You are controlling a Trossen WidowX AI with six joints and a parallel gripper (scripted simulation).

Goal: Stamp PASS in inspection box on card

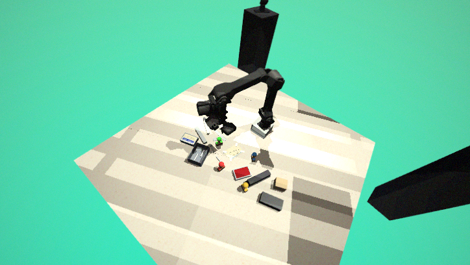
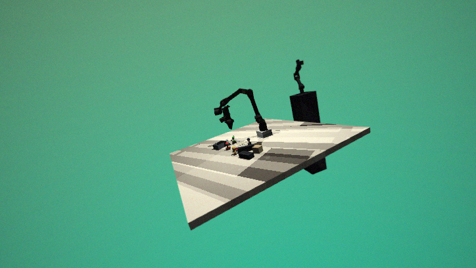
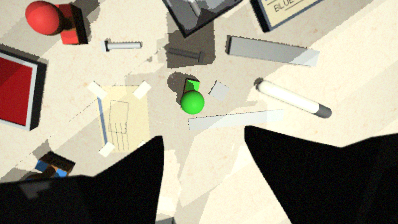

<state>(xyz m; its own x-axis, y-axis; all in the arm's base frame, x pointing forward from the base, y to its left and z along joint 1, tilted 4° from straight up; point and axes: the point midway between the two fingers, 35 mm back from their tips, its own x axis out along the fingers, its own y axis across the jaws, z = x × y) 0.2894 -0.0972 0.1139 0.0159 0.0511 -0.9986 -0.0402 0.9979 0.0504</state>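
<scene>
Gripper (image 1: 224, 128) (image 2: 231, 127) (image 3: 204, 137) raised above bench (image 1: 197, 197) (image 2: 213, 186) (image 3: 200, 10), fingers parted, nothing grasped. You have card (image 1: 233, 151) (image 3: 135, 107) as landmark: green-knobbed stamp (image 1: 219, 141) (image 2: 233, 138) (image 3: 192, 100) stands just beside it; red pad (image 1: 241, 173) (image 3: 15, 90) near opposite side; blue stamp (image 1: 254, 156) (image 2: 248, 140) (image 3: 54, 165) also near card. PASS stamp: cannot tell which.

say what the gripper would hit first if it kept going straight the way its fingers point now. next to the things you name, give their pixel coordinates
Probably the green-knobbed stamp (image 1: 219, 140) (image 3: 192, 102) or the bench (image 1: 197, 204) (image 2: 213, 186) just beside it; the open gripper (image 1: 223, 128) (image 2: 231, 128) (image 3: 204, 137) points down near it, but depth is unclear.
</scene>
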